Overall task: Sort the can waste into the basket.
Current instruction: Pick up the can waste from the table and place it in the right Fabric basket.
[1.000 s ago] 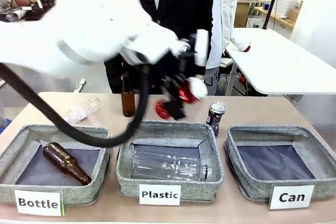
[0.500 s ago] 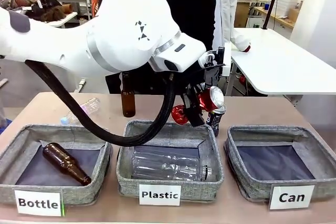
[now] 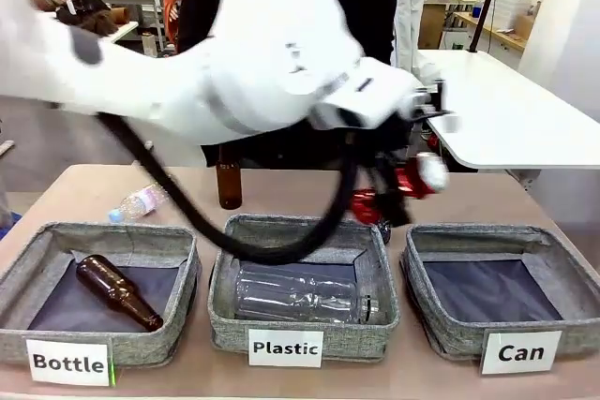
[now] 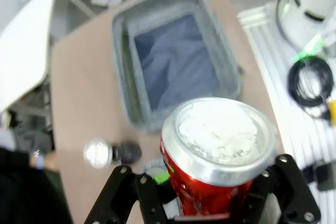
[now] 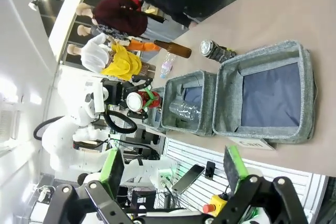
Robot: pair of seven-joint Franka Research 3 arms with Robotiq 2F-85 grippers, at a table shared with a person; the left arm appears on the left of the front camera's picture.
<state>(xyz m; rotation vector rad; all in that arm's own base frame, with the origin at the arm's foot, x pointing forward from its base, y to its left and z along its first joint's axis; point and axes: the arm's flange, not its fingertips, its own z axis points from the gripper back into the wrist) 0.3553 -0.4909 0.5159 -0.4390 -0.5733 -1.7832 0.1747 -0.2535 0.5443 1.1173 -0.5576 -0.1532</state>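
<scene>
Front view: the left jaws pinch the red can across its middle, in the air above the gap between the Plastic basket and the Can basket, which lies at 5 o'clock of the can. Motion blur softens it, but its long axis seems to run from 8 to 2 o'clock, pale end up at 2. Left wrist view: the can's silver end faces the camera, so its axis lies roughly across the fingers. The jaws press on its red sides, the basket sits at 11 o'clock of it, empty, and the black can stands on the surface at 9 o'clock, silver top pointing to 9. Right wrist view: the right jaws stand spread with nothing between the green pads. The Can basket is at 3 o'clock, the black can at 1 o'clock, and the held red can is far off at 9 o'clock. Judged from here, letting go too soon would drop the can onto the Plastic basket's rim or the surface. A dented wall may slip in the grip, and a low sweep could knock the black can.
</scene>
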